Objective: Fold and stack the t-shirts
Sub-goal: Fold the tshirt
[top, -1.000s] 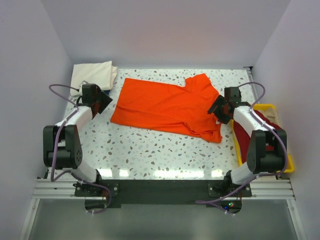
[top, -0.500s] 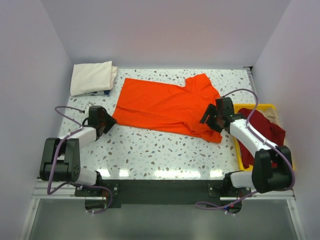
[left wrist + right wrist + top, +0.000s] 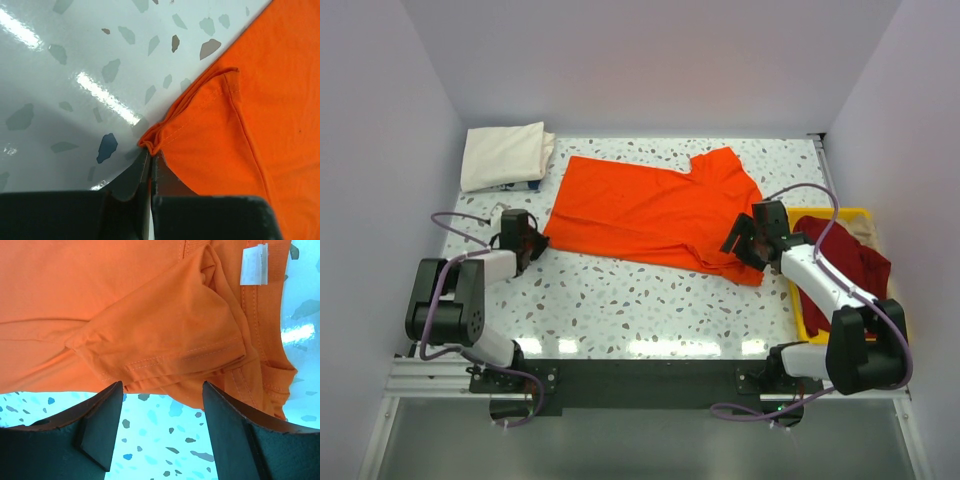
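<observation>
Your left jaws clamp orange t-shirt (image 3: 650,215) hem corner (image 3: 150,140). Right jaws gape over sleeve (image 3: 165,335): lower, pinch both layers, lift evenly.

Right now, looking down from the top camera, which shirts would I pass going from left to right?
First the cream t-shirt → orange t-shirt → dark red t-shirt.

The white tabletop flecked with grey and brown chips (image 3: 620,300) carries a bright orange cloth t-shirt (image 3: 650,210) spread flat across its middle. A folded cream cloth t-shirt (image 3: 503,153) lies at the far left corner, and a yellow plastic tray (image 3: 855,212) sits at the right edge.
</observation>
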`<control>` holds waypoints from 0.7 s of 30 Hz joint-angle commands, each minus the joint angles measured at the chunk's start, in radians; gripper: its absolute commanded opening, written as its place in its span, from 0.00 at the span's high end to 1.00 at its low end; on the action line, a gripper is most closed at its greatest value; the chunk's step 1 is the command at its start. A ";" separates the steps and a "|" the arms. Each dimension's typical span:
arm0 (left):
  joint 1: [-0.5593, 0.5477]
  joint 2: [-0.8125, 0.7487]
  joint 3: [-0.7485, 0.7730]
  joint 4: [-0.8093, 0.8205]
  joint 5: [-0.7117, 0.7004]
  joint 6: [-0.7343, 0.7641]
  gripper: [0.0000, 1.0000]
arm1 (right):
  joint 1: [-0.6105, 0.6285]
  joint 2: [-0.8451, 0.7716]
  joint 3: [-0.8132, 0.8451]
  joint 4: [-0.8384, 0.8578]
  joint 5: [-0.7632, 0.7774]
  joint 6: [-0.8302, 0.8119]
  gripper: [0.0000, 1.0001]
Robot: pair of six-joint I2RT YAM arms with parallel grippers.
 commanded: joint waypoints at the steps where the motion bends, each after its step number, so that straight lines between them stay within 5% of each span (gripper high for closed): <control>1: -0.003 -0.029 0.018 -0.126 -0.107 -0.003 1.00 | 0.012 -0.020 0.001 0.006 0.022 -0.008 0.32; 15: 0.178 -0.451 -0.177 -0.382 -0.208 0.046 1.00 | 0.077 -0.121 -0.054 -0.089 0.063 0.036 0.31; 21: 0.179 -0.451 -0.176 -0.361 -0.156 0.054 1.00 | 0.077 -0.172 -0.141 -0.095 0.062 0.076 0.38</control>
